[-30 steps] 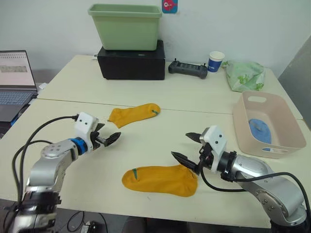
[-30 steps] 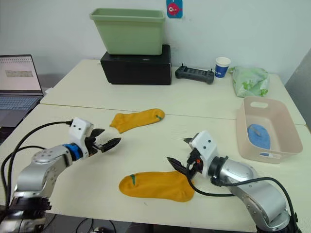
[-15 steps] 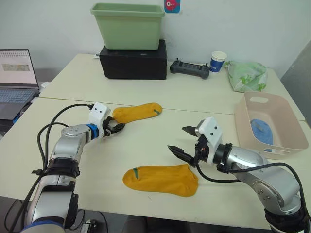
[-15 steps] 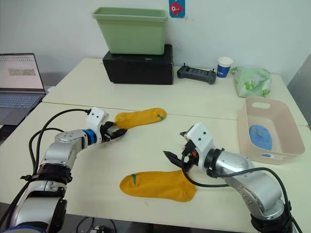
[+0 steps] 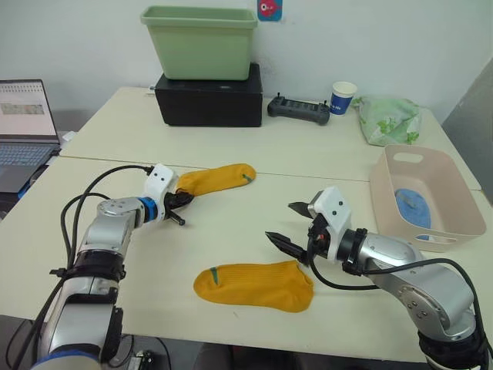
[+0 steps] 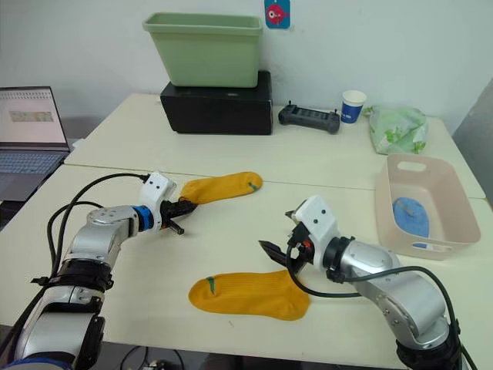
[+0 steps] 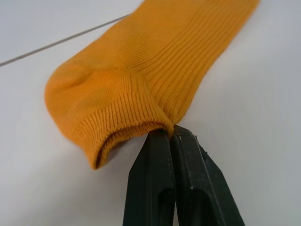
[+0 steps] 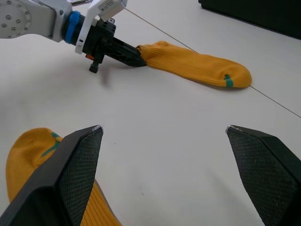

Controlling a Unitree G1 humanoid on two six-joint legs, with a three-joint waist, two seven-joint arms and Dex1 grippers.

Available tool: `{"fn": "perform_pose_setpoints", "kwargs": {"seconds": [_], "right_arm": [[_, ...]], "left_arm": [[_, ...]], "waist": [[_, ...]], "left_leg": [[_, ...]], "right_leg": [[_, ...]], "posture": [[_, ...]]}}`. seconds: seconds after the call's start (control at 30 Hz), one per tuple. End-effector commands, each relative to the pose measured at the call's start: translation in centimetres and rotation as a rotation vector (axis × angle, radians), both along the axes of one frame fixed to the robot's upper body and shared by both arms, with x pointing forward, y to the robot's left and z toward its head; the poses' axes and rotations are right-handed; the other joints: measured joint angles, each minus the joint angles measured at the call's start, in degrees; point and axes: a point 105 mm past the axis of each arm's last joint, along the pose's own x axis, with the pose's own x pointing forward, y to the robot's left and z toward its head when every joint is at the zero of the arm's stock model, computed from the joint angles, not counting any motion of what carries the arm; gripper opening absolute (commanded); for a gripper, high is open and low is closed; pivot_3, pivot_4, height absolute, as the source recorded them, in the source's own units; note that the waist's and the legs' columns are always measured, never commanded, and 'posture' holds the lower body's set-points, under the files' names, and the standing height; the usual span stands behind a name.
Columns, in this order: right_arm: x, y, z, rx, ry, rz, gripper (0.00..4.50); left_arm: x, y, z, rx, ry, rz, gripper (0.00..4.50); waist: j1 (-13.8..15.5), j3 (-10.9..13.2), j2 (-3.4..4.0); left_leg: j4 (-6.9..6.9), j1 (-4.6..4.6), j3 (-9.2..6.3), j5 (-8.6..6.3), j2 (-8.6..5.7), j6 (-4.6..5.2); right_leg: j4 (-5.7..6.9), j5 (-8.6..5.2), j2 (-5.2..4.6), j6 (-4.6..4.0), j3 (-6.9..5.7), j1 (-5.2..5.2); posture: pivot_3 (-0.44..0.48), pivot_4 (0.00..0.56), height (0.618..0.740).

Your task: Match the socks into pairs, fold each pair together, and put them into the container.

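Pale cream table [image 5: 254,158] against a white wall, a seam running across it; laptop [image 5: 27,127] at the robot's far left, a green tub [image 5: 199,40] on a black box [image 5: 208,96] at the back, with a paper cup [image 5: 342,97] and a green-patterned cloth bundle [image 5: 389,119] further right. Two mustard socks remain out. The far sock [image 5: 216,179] lies flat on the seam, long axis running left-right, toe with its green mark toward the robot's right, cuff toward the left gripper [image 7: 171,136]. That gripper's fingers are pinched together on the ribbed edge of the cuff, where the knit puckers at the tips. The near sock [image 5: 254,284] lies flat near the front edge, also lengthwise left-right, its green mark at the left end. The right gripper [image 5: 293,228] hovers spread wide and empty just above that sock's right end, so it is plainly the nearer arm for it. Both socks are soft ribbed knit and likely to drape and drag when pulled. The pink basin [image 5: 461,202] sits at the right edge, a light blue sock [image 5: 412,208] already inside.
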Motion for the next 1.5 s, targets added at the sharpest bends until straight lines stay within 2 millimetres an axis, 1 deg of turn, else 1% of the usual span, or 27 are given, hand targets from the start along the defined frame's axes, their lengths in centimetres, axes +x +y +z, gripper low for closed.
{"fn": "perform_pose_setpoints", "kwargs": {"seconds": [0.03, 0.07, 0.13, 0.23, 0.3, 0.37, 0.4, 0.43, 0.5, 0.57, 0.67, 0.77, 0.87, 0.9, 0.93, 1.03, 1.1, 1.23, 1.37, 1.47, 1.5], "right_arm": [[-0.2, 0.1, 1.0, 0.010, -0.044, 0.007, 4.50], [-0.2, 0.1, 1.0, 0.010, -0.043, 0.007, 4.50], [-0.2, 0.2, 1.0, 0.011, -0.043, 0.008, 4.50], [0.1, 0.6, 0.9, 0.015, -0.039, 0.007, 4.50], [0.4, 1.0, 0.8, 0.017, -0.038, 0.006, 4.50], [1.2, 1.9, 0.4, 0.020, -0.027, -0.004, 4.50], [2.2, 2.8, -0.1, 0.028, -0.010, -0.028, 4.50], [3.4, 3.5, -0.6, 0.031, 0.007, -0.061, 4.50], [5.3, 4.5, -1.7, 0.019, 0.015, -0.126, 4.50], [6.5, 5.2, -2.5, 0.025, 0.030, -0.161, 4.50], [7.2, 6.1, -3.3, 0.022, 0.036, -0.169, 4.50], [7.9, 7.5, -5.1, 0.028, 0.114, -0.183, 4.50], [7.5, 8.2, -5.9, -0.014, 0.103, -0.147, 3.93], [7.1, 8.5, -6.0, -0.022, 0.102, -0.127, 3.63], [6.8, 8.6, -6.0, -0.028, 0.100, -0.111, 3.16], [6.4, 8.8, -6.1, -0.039, 0.088, -0.095, 2.17], [6.6, 8.6, -5.6, -0.023, 0.064, -0.116, 1.51], [7.3, 6.9, -3.9, 0.019, 0.011, -0.196, 0.05], [7.7, 4.5, -3.2, 0.009, -0.019, -0.257, 0.02], [8.0, 3.1, -3.1, -0.017, -0.034, -0.284, 0.02], [8.2, 2.5, -3.2, -0.031, -0.035, -0.296, 0.02]], "left_arm": [[-3.7, -1.7, -0.5, -0.040, 0.074, -0.122, 0.02], [-5.0, -2.1, -0.4, -0.055, 0.081, -0.154, 0.02], [-6.6, -2.7, 0.0, -0.080, 0.089, -0.189, 0.02], [-10.4, -3.7, 0.2, -0.116, 0.137, -0.268, 0.02], [-11.8, -3.8, 0.0, -0.110, 0.162, -0.279, 0.02], [-13.2, -3.7, -0.7, -0.093, 0.186, -0.283, 0.02], [-14.0, -3.5, -1.3, -0.079, 0.203, -0.279, 0.02], [-14.4, -3.3, -1.7, -0.064, 0.205, -0.267, 0.02], [-14.5, -3.1, -2.0, -0.061, 0.201, -0.244, 0.02], [-14.4, -3.0, -1.9, -0.060, 0.193, -0.232, 0.02], [-14.4, -2.9, -2.1, -0.051, 0.190, -0.229, 0.02], [-14.3, -2.5, -2.2, -0.037, 0.179, -0.217, 0.02], [-14.1, -2.3, -2.3, -0.033, 0.170, -0.199, 0.00], [-14.0, -2.1, -2.3, -0.029, 0.166, -0.193, 0.00], [-13.8, -2.0, -2.3, -0.028, 0.160, -0.187, 0.00], [-13.6, -1.7, -2.2, -0.025, 0.153, -0.182, 0.00], [-13.2, -1.6, -2.2, -0.019, 0.145, -0.185, 0.00], [-11.7, -2.0, -1.1, -0.020, 0.090, -0.199, 0.00], [-9.9, -3.6, 0.1, -0.032, 0.038, -0.255, 0.00], [-8.9, -4.6, 0.3, -0.033, 0.029, -0.284, 0.00], [-8.6, -5.2, 0.3, -0.042, 0.033, -0.298, 0.00]], "waist": [[-0.27, 0.00, 0.00], [-0.35, 0.00, 0.02], [-0.13, 0.00, 0.02], [-0.11, 0.01, 0.00], [-0.12, 0.03, 0.02], [-0.11, 0.04, 0.04], [-0.30, 0.03, 0.02], [-0.62, 0.03, 0.02], [-0.85, 0.05, 0.06], [-0.63, 0.05, 0.05], [-0.16, 0.07, 0.06], [-0.15, 0.06, 0.05], [-0.20, 0.07, 0.07], [-0.19, 0.07, 0.07], [-0.19, 0.06, 0.06], [-0.19, 0.07, 0.07], [-0.19, 0.07, 0.07], [-0.10, 0.07, 0.07], [0.21, 0.06, 0.05], [0.09, 0.06, 0.05], [-0.04, 0.06, 0.05]], "left_leg": [[0.00, -0.01, 0.00, 0.00, 0.01, 0.00], [-0.03, 0.00, 0.01, 0.00, 0.04, 0.00], [-0.05, 0.00, 0.00, 0.00, 0.03, 0.00], [-0.04, -0.01, 0.00, -0.01, 0.02, 0.00], [-0.04, 0.00, 0.01, -0.01, 0.02, 0.00], [-0.04, 0.01, -0.03, -0.01, 0.01, 0.01], [-0.04, 0.01, -0.04, -0.01, 0.01, 0.01], [-0.05, 0.06, -0.02, -0.01, 0.03, 0.01], [-0.11, 0.29, 0.05, -0.02, 0.02, 0.02], [-0.14, 0.30, 0.05, -0.02, 0.03, 0.02], [-0.13, 0.25, 0.10, -0.02, 0.00, 0.02], [-0.12, 0.18, 0.10, -0.02, 0.00, 0.01], [-0.13, 0.18, 0.12, -0.02, 0.01, 0.01], [-0.13, 0.18, 0.12, -0.02, 0.02, 0.01], [-0.13, 0.17, 0.11, -0.02, 0.02, 0.01], [-0.13, 0.18, 0.11, -0.02, 0.01, 0.01], [-0.13, 0.18, 0.11, -0.02, 0.01, 0.01], [-0.13, 0.14, 0.09, -0.02, 0.01, 0.01], [-0.10, -0.10, 0.07, -0.01, -0.02, 0.00], [-0.08, -0.13, 0.09, -0.01, -0.05, 0.00], [-0.08, -0.13, 0.11, -0.01, -0.04, 0.00]], "right_leg": [[-0.02, 0.00, -0.01, 0.00, 0.01, -0.02], [-0.03, 0.00, -0.02, 0.00, 0.12, -0.01], [-0.05, 0.00, -0.11, 0.00, 0.15, -0.03], [-0.01, 0.00, -0.10, 0.00, 0.08, -0.02], [0.00, 0.00, -0.11, 0.00, 0.11, -0.01], [0.02, 0.00, -0.09, -0.01, 0.11, -0.01], [0.02, 0.00, -0.07, -0.01, 0.11, -0.01], [0.03, 0.00, -0.04, -0.01, 0.11, -0.01], [0.04, 0.03, -0.05, -0.05, 0.23, 0.08], [0.04, 0.02, 0.02, -0.05, 0.22, 0.06], [0.01, 0.02, 0.01, -0.05, 0.21, 0.01], [-0.02, 0.02, -0.03, -0.05, 0.28, -0.05], [0.07, 0.03, 0.00, -0.06, 0.23, -0.11], [0.09, 0.03, 0.00, -0.06, 0.22, -0.14], [0.10, 0.03, 0.00, -0.06, 0.23, -0.15], [0.10, 0.02, 0.00, -0.06, 0.23, -0.14], [0.11, 0.03, 0.00, -0.06, 0.23, -0.14], [0.13, 0.03, 0.02, -0.06, 0.16, -0.15], [0.09, 0.03, -0.01, -0.05, 0.08, -0.27], [0.05, 0.03, -0.03, -0.05, 0.09, -0.26], [0.05, 0.03, -0.03, -0.05, 0.11, -0.26]], "posture": [[0.000, 0.150, 0.696], [0.000, 0.150, 0.696], [0.000, 0.150, 0.696], [0.000, 0.150, 0.696], [0.000, 0.150, 0.696], [0.000, 0.150, 0.696], [0.000, 0.150, 0.696], [0.000, 0.150, 0.696], [0.000, 0.150, 0.696], [0.000, 0.150, 0.696], [0.000, 0.150, 0.696], [0.000, 0.150, 0.696], [0.000, 0.150, 0.696], [0.000, 0.150, 0.696], [0.000, 0.150, 0.696], [0.000, 0.150, 0.696], [0.000, 0.150, 0.696], [0.000, 0.150, 0.696], [0.000, 0.150, 0.696], [0.000, 0.150, 0.696], [0.000, 0.150, 0.696]]}}
